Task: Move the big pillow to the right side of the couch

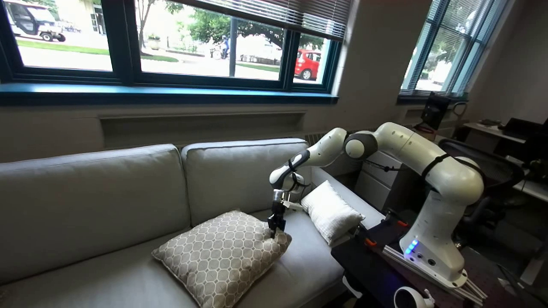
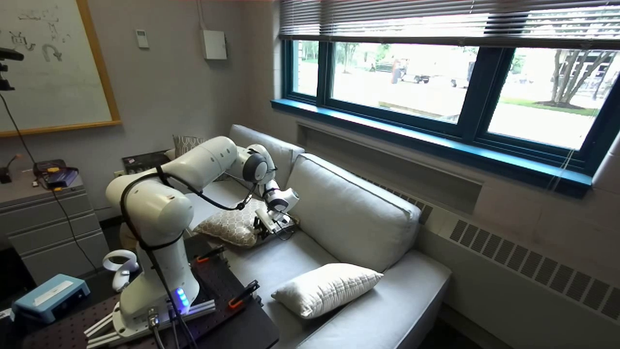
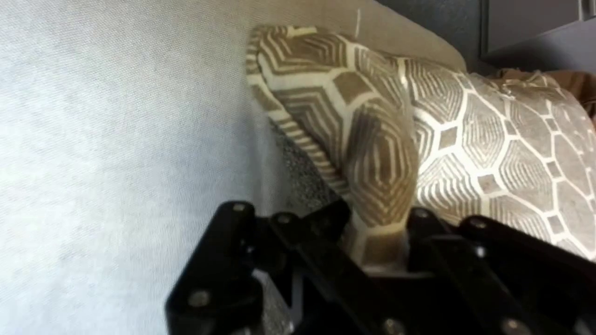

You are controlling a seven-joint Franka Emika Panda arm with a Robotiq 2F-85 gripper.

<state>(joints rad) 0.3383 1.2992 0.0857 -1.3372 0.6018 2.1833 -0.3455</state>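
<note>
The big pillow (image 1: 227, 256), tan with a lattice pattern, lies on the seat of the grey couch (image 1: 94, 192). It also shows in an exterior view (image 2: 230, 225), partly behind the arm. My gripper (image 1: 275, 229) points down at the pillow's corner nearest the white pillow. In the wrist view the gripper (image 3: 379, 237) is shut on a pinched fold of the big pillow (image 3: 489, 153), with fabric bunched between the fingers. The fingertips themselves are partly hidden by cloth. The pillow appears to rest on the seat.
A smaller white pillow (image 1: 329, 209) leans near the couch's armrest (image 2: 397, 295), by the robot's table (image 2: 242, 320). Clamps (image 2: 244, 293) stick up at the table edge. Back cushions (image 1: 244, 175) stand behind. Another patterned pillow (image 2: 186, 144) shows at the couch's far end.
</note>
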